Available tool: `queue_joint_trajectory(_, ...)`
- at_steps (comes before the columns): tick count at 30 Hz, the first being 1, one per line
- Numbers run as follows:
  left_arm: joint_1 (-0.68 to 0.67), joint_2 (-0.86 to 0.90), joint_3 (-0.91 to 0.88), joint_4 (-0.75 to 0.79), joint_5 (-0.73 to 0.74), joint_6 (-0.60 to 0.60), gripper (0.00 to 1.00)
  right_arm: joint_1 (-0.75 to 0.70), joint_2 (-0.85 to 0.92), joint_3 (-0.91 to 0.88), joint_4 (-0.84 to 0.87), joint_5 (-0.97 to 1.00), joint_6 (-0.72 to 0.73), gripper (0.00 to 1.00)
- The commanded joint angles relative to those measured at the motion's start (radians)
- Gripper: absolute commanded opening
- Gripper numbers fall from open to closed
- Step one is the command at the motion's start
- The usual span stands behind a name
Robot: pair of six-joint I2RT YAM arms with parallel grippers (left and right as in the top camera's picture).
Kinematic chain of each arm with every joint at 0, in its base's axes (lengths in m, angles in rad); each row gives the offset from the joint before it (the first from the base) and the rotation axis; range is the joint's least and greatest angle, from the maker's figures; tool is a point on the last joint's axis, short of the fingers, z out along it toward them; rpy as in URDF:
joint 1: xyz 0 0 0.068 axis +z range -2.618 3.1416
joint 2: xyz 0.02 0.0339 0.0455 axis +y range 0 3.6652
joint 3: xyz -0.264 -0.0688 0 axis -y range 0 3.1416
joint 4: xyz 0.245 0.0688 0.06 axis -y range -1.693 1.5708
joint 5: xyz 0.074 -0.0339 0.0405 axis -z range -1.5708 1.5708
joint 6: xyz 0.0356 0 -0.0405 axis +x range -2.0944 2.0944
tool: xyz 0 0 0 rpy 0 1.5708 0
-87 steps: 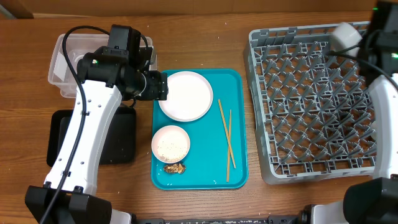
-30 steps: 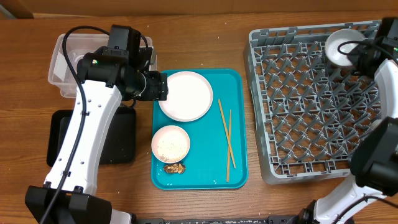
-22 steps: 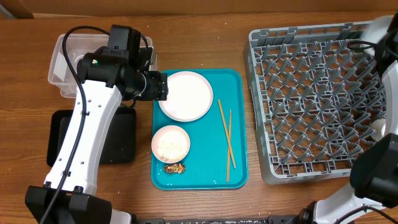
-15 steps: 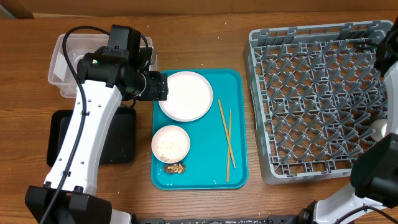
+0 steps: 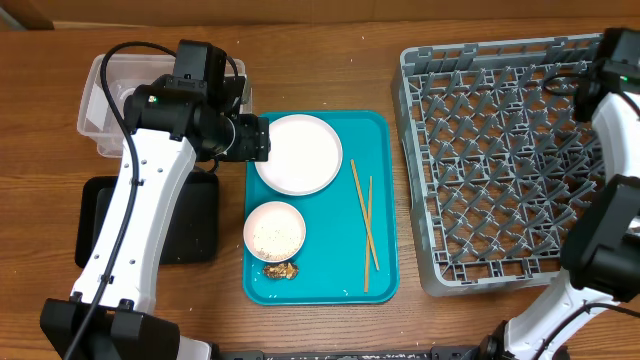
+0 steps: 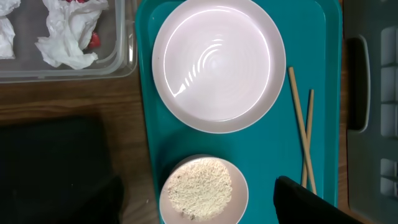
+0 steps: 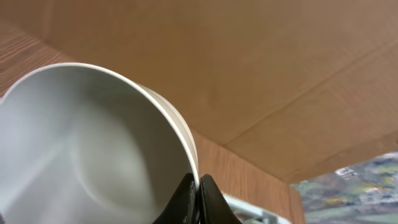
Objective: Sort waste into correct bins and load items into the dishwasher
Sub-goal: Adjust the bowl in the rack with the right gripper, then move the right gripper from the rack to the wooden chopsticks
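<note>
Right wrist view: right gripper pinches white bowl rim; overhead hides it.

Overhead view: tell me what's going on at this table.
A meal is being cleared. The right claw is shut on the rim of a white bowl, by the grey dish rack. The left claw hangs open at the teal tray, where the white plate, rice bowl and chopsticks wait.

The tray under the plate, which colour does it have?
The tray is teal; the overhead view shows it best.
</note>
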Motion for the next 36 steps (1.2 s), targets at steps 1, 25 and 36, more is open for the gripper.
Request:
queue_joint_trajectory(1,-0.001,0.009,0.014,0.000,-0.002,-0.007,0.79,0.037,0.019,0.002,-0.016,-0.025,0.011,0.04)
queue_joint_trajectory(25,-0.001,0.009,0.014,-0.013,-0.002,-0.006,0.80,0.183,0.057,0.002,-0.282,0.025,0.182,0.05)
queue_joint_trajectory(36,-0.001,0.009,0.014,-0.014,-0.002,-0.006,0.80,0.240,0.050,0.002,-0.493,-0.224,0.216,0.33)
